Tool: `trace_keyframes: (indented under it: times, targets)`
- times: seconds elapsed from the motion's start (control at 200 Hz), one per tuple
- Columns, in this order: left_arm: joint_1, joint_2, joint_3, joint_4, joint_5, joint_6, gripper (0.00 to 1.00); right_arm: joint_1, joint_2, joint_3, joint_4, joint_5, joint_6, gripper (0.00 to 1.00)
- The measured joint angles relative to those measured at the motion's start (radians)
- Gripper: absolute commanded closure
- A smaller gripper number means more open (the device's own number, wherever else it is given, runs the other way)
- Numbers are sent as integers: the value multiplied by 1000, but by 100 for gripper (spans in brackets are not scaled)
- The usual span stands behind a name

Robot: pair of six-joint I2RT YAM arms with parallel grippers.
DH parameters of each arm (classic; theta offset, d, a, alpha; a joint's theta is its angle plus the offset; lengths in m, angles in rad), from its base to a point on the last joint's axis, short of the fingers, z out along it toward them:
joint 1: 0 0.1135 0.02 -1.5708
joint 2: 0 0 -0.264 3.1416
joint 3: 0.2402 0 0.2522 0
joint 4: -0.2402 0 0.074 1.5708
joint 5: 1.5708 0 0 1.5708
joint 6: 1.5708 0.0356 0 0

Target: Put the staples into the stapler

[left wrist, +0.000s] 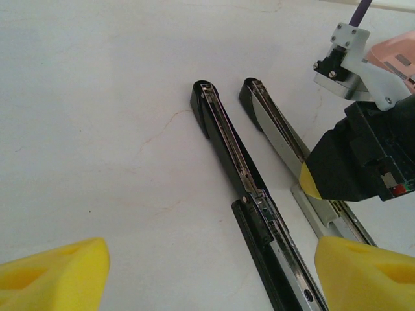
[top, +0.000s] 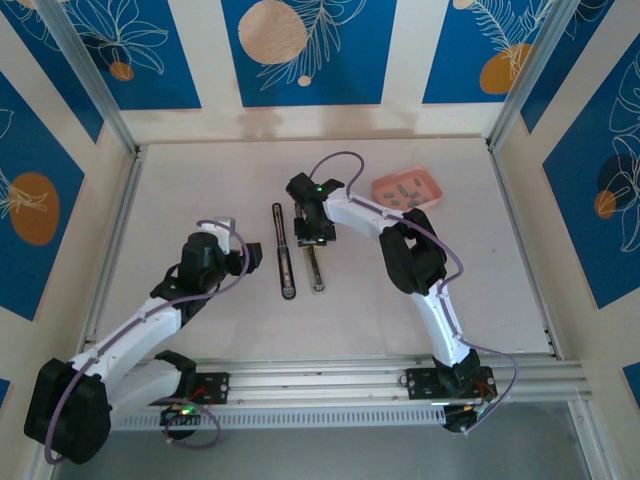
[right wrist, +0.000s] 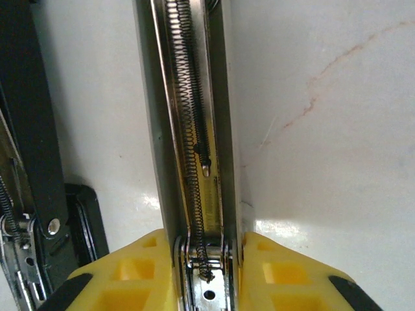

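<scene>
I see right gripper point(right wrist: 206, 275) pinching silvery rail point(right wrist: 162, 129) of slim grey stapler point(left wrist: 227, 149), frame bottom; left gripper point(left wrist: 207, 275) spread wide, empty.

**Overhead view.** Bare table point(top: 180, 190) is seen at upper left and at right of centre, and both areas are unobstructed. The centre is taken up by two staplers point(top: 284, 255), laid open as parallel bars with only a narrow gap left between them. The right-hand bar is clamped by the right gripper point(top: 314, 238), and the lane from centre to lower right is blocked by its arm. The strip at centre left is occupied by the left gripper point(top: 254, 258), with its jaws spread. The upper right corner is filled by a tray point(top: 400, 177), close to the back wall.
</scene>
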Motion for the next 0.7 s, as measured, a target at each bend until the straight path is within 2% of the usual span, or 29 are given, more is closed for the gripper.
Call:
trace_keyframes:
  times: [0.12,0.24,0.365,0.41,0.545,0.7]
  targets:
    - [0,0,0,0,1,0,17,3,-8,-6,-10,0,4,57]
    - [0,0,0,-1,1,0,17,5,-51,-27,-18,5,7,53]
    - [0,0,14,-12,2,0,17,-14,-175,-87,-27,14,-4,49]
    - [0,-1,21,-15,5,0,17,-33,-227,-112,-31,16,-13,45]
    - [0,-1,31,-16,11,0,17,-174,-367,-177,-32,18,-73,32]
    - [0,3,31,-19,20,0,17,-385,-389,-184,-30,19,-174,30]
